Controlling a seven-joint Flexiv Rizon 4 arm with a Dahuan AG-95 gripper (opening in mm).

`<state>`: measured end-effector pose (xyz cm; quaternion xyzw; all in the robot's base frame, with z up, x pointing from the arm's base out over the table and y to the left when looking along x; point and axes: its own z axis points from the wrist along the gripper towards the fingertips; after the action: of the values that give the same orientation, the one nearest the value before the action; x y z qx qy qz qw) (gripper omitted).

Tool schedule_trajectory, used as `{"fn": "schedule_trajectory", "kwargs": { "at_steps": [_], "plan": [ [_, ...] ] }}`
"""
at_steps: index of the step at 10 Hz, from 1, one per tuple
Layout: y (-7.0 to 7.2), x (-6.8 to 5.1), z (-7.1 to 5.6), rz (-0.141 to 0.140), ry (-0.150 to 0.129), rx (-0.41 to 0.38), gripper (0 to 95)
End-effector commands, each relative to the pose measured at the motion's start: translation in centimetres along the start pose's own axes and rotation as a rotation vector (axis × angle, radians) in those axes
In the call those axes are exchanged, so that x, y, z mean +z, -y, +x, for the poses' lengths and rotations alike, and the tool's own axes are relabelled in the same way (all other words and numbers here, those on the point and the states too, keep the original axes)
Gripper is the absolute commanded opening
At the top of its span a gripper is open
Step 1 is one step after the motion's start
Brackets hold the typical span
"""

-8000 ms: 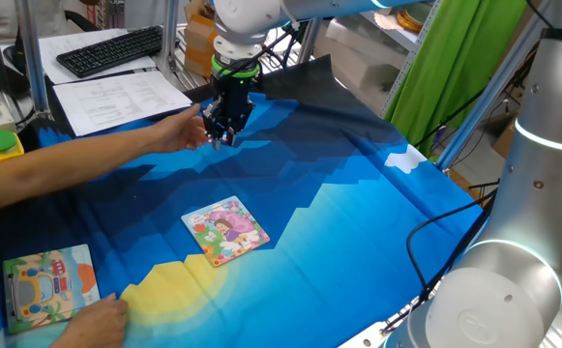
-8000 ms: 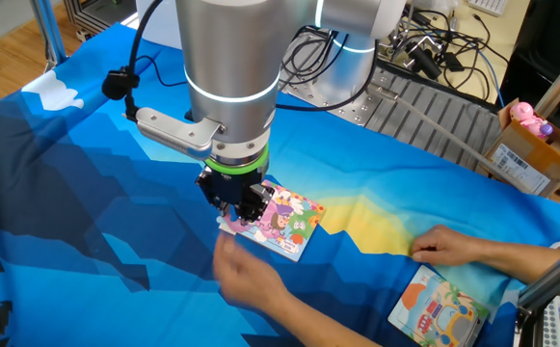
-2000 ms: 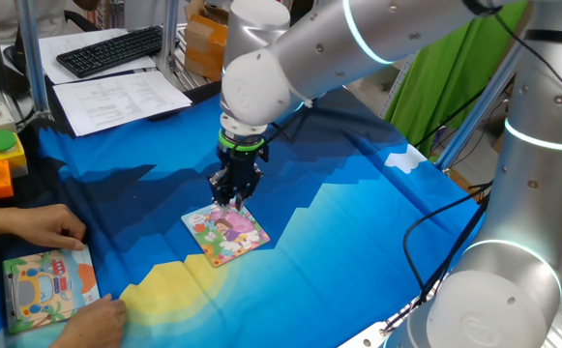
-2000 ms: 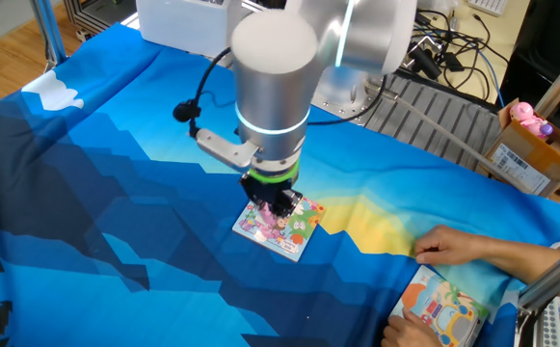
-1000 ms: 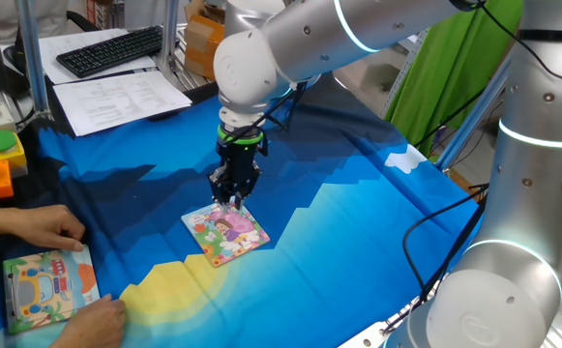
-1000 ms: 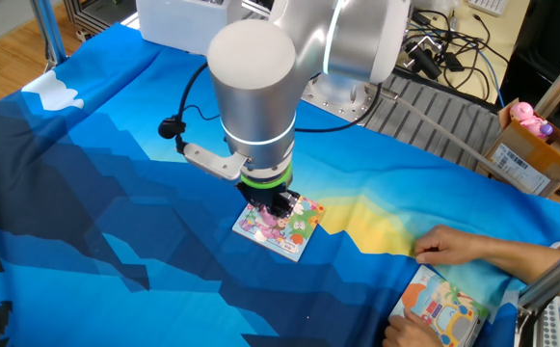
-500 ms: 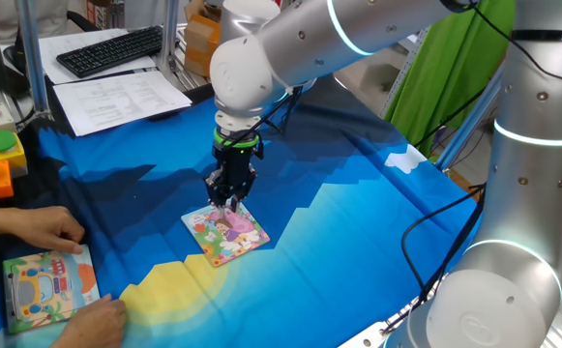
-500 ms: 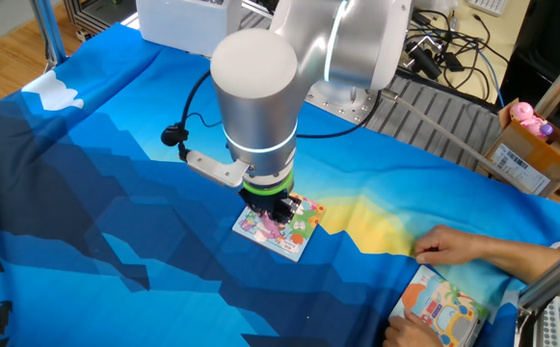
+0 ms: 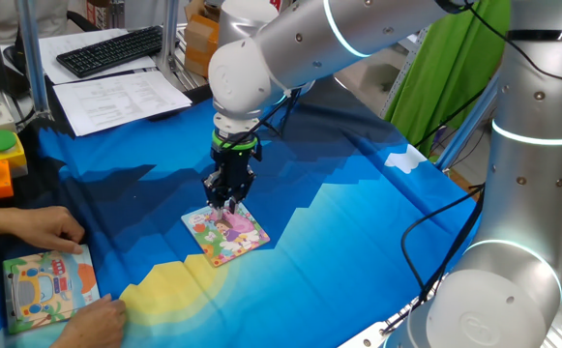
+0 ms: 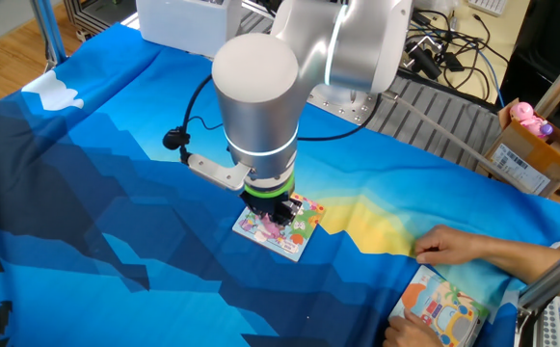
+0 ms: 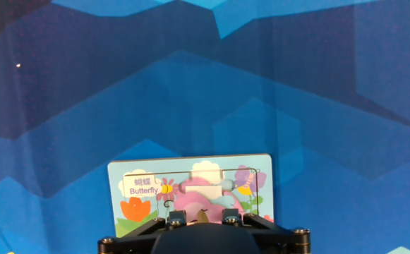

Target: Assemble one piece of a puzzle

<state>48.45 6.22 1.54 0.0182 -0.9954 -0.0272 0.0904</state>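
Over the puzzle [image 9: 225, 232], our tool [image 9: 226, 203], jaws narrowly apart and apparently clamping the piece [image 11: 197, 191], is seating it; next we press straight down.

One fixed view looks down across the blue cloth [image 9: 358, 242] from beside the arm's grey base column, facing a desk with a keyboard [image 9: 111, 48]. The other fixed view looks from the opposite side, high up, back toward the arm's base and its cables [image 10: 443, 53]. Both share the puzzle [image 9: 224, 232] mid-table; the hand view sits close above it, looking steeply down past the gripper [image 11: 200, 220] at the puzzle's top edge and the cloth beyond.
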Motion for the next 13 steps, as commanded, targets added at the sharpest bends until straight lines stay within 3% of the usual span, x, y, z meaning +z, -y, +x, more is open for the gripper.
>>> {"fn": "schedule_trajectory", "kwargs": {
  "at_steps": [1,7,9,13],
  "plan": [
    [-0.03,0.18,-0.09,0.002,0.006,-0.001,0.0],
    [0.08,0.90,-0.52,0.020,0.010,-0.003,0.0],
    [0.12,0.86,-0.50,0.039,-0.002,-0.017,0.0],
    [0.10,1.01,-0.34,0.053,-0.009,-0.030,0.0]
  ]
}}
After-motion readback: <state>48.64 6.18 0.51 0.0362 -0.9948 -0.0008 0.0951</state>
